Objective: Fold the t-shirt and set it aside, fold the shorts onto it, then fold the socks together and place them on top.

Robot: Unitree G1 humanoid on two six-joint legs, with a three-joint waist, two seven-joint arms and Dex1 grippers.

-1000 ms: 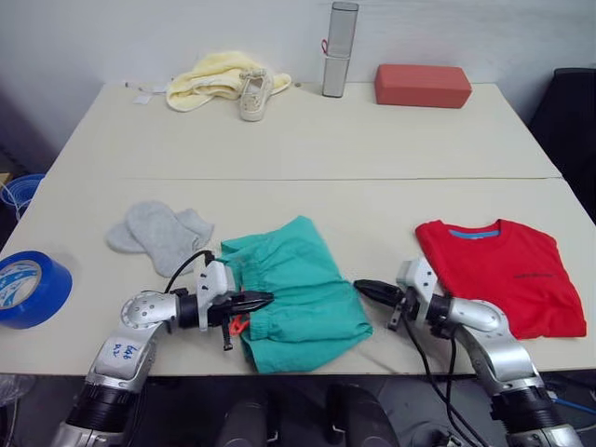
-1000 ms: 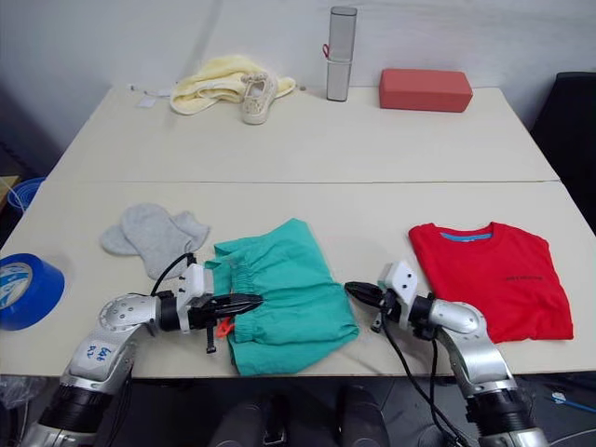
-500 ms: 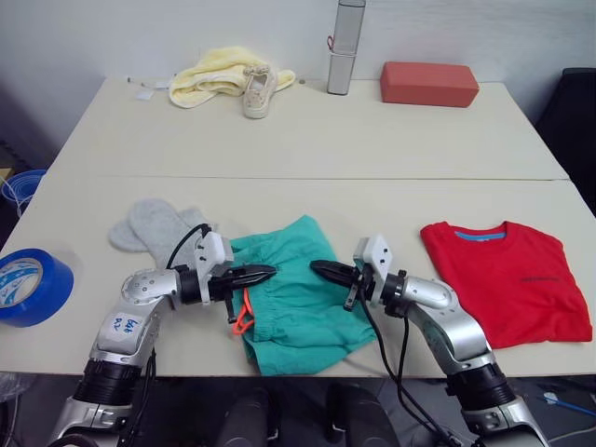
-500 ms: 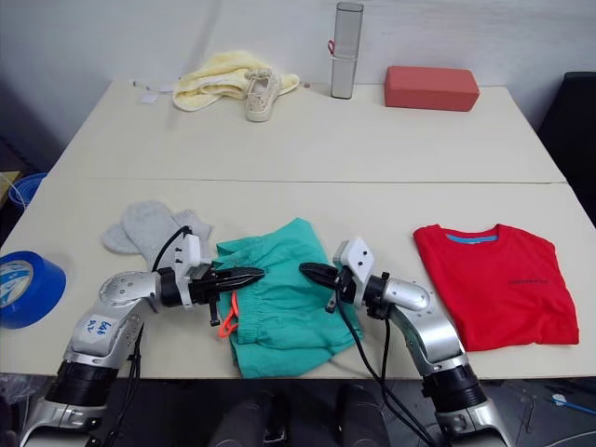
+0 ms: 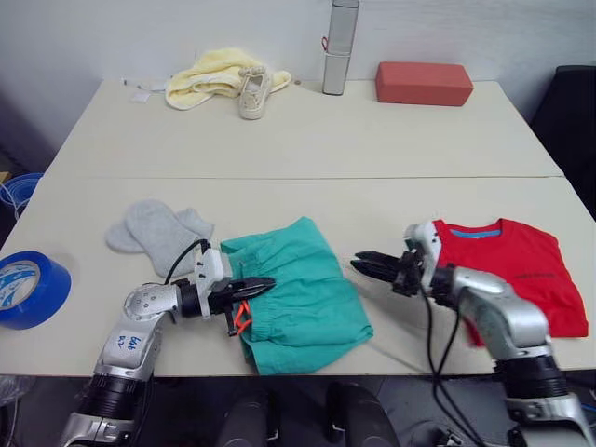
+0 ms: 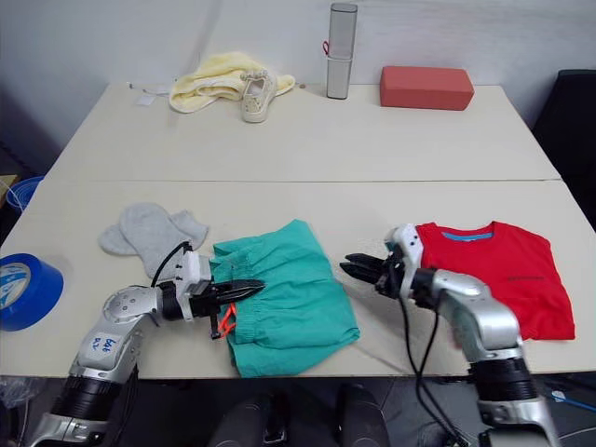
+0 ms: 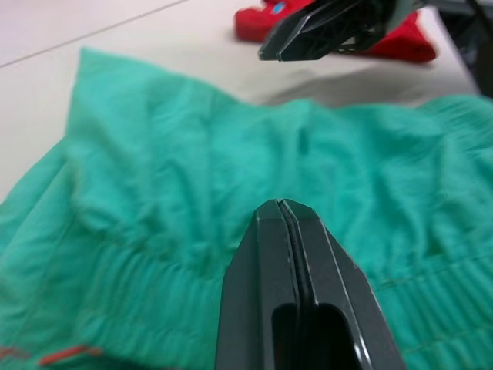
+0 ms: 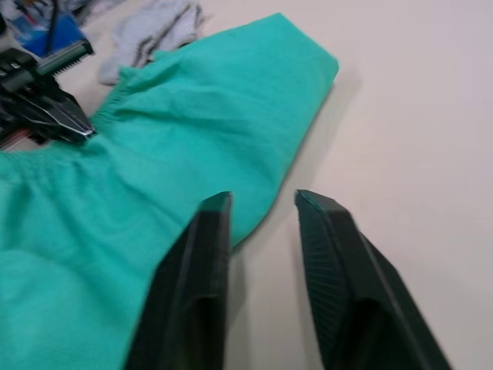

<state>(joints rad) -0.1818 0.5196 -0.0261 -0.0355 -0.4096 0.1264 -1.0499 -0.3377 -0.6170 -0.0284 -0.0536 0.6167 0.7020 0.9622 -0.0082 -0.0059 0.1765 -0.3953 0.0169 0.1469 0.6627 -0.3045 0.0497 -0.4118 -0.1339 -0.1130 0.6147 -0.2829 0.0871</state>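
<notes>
**Shorts between my two pincers**

From the head camera, the teal shorts (image 5: 296, 293) lie rumpled at the table's near edge, socks (image 5: 160, 233) to their left, folded t-shirt (image 5: 510, 276) to their right.

Left wrist camera: my left pincer (image 7: 286, 220) is pressed closed over the gathered waistband, holding nothing.

Right wrist camera: my right pincer (image 8: 262, 206) is parted, empty, beside the shorts' edge.

Teal-green shorts (image 5: 296, 295) with an orange drawstring (image 5: 241, 319), bright red t-shirt (image 5: 514, 276) with a blue inner collar, light grey socks (image 5: 158, 233), a blue tape roll (image 5: 28, 289), pale yellow cloth (image 5: 214, 78), red-brown block (image 5: 423, 84), black gripper fingers (image 8: 185, 301).
</notes>
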